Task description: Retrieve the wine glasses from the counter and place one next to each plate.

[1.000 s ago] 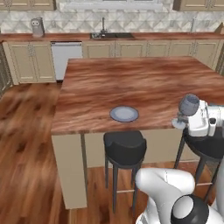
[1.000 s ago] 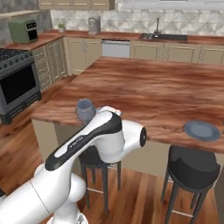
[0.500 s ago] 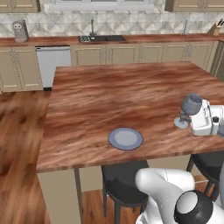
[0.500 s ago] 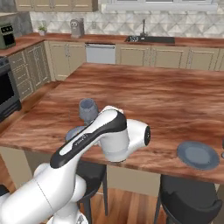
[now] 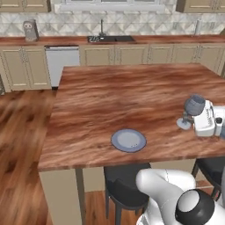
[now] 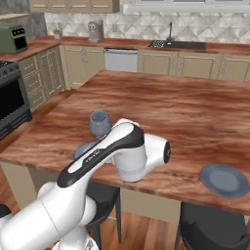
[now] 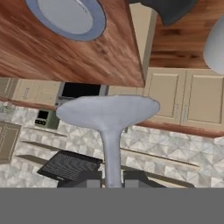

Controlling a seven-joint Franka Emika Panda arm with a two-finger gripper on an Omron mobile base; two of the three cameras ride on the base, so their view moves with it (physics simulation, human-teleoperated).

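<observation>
**Glass in grip over island, plate at hand**

Gripper (image 7: 112,180) clamped narrow on stem of wine glass (image 7: 109,118), dark fingertips (image 7: 87,178) pressing either side of thin stem in hand view. Disc foot spread wide above the tips, toward 12 o'clock in that view. Grey-blue plate (image 7: 68,15) at 11 o'clock of hand view, cut by top edge, lying on red-brown island top (image 7: 52,52).

From left base view: same wine glass (image 5: 191,110) held upright at 3 o'clock of frame, bowl up, foot close over or on the wood; cannot tell if touching. White hand body just right of it. Plate (image 5: 128,140) on island (image 5: 132,96) toward 8 o'clock from glass, near front edge, well apart from glass. Dark stool (image 5: 125,184) below that edge.

From right base view: glass bowl (image 6: 99,122) poking above white arm at 9 o'clock of frame, stem hidden behind arm. Second plate (image 6: 224,179) at 4 o'clock, near island's front edge.

Beyond island: long counter (image 5: 114,40) against tiled backsplash at 12 o'clock, sink (image 5: 110,38) set in it, white dishwasher (image 5: 63,63) under it. Black oven (image 6: 12,105) at 9 o'clock of right base view.
</observation>
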